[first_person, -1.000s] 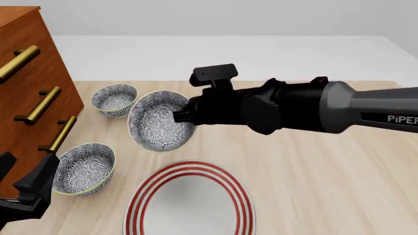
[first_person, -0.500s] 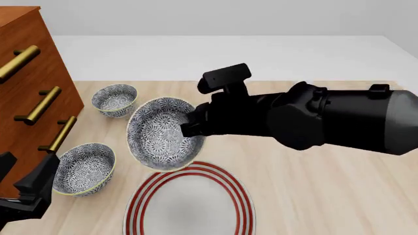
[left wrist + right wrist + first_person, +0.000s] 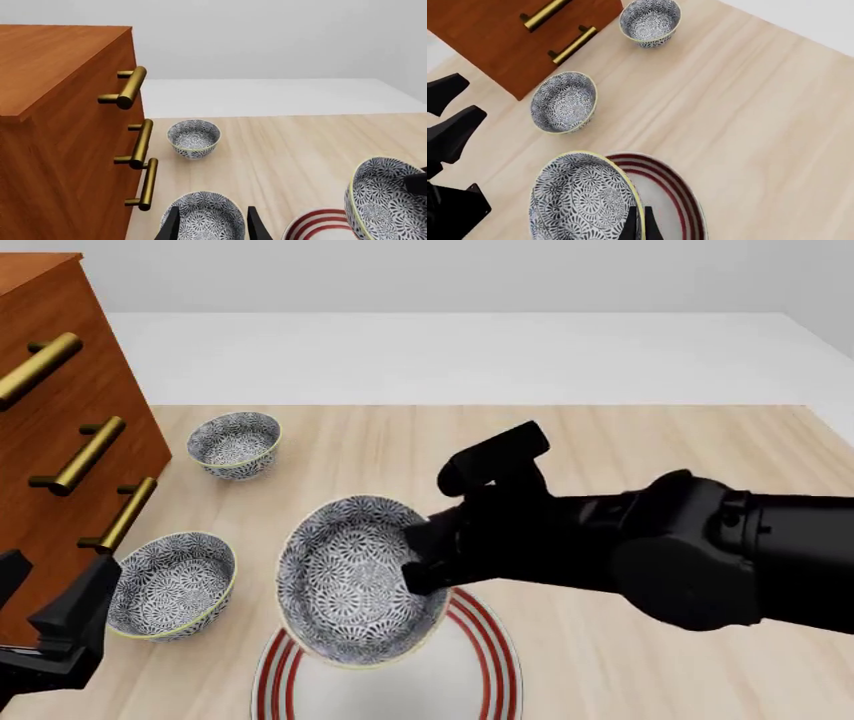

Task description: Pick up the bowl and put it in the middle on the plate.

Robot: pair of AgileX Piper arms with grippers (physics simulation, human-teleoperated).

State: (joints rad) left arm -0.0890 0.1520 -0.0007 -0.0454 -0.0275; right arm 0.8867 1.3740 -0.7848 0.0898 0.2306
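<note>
A: Going from the left in the front view, what are you seeing?

B: A wooden drawer chest (image 3: 60,430) with brass handles is standing at the table's left edge. Below it the left gripper (image 3: 54,635) is hovering low, beside a patterned near bowl (image 3: 171,583). Its fingers are spread with nothing between them; the left wrist view is showing this better, the two dark fingertips (image 3: 172,226) framing that bowl's rim from above.

A: And the far bowl?

B: The far bowl (image 3: 235,443) is sitting alone near the chest. The left wrist view is showing it upright on the table (image 3: 287,150), which the front view confirms.

A: Where is the task's bowl?

B: The bowl (image 3: 358,580) is hanging tilted in the air, its opening facing the camera, over the left part of the plate (image 3: 474,660). The right gripper (image 3: 424,558) is pinching its right rim.

A: Is the pinch clear?

B: In the front view the black arm is hiding the fingers. The right wrist view is showing them closed narrowly on the yellowish rim (image 3: 635,220), with the plate's red rings (image 3: 674,192) lying just behind and the bowl not touching them.
</note>
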